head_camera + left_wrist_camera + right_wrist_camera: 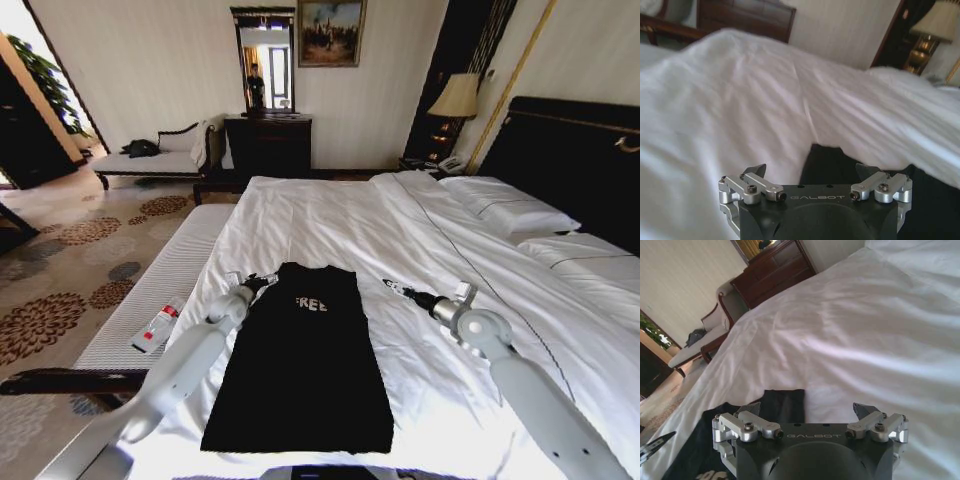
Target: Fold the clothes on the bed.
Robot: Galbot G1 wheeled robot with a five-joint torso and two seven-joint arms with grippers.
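T-shirt (pixel 305 365) lies flat on the bed (pixel 420 250) near the foot edge, spread out unfolded, "FREE" up. Left gripper (pixel 262 281) spread wide at its top-left corner; right gripper (pixel 392 287) spread wide just beside the top-right, over bare sheet.

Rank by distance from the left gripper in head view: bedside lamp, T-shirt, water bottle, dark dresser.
1. Black T-shirt, right beside the left gripper.
2. Water bottle on the bench, to the robot's left.
3. Dark dresser at the far wall.
4. Bedside lamp, far right corner.
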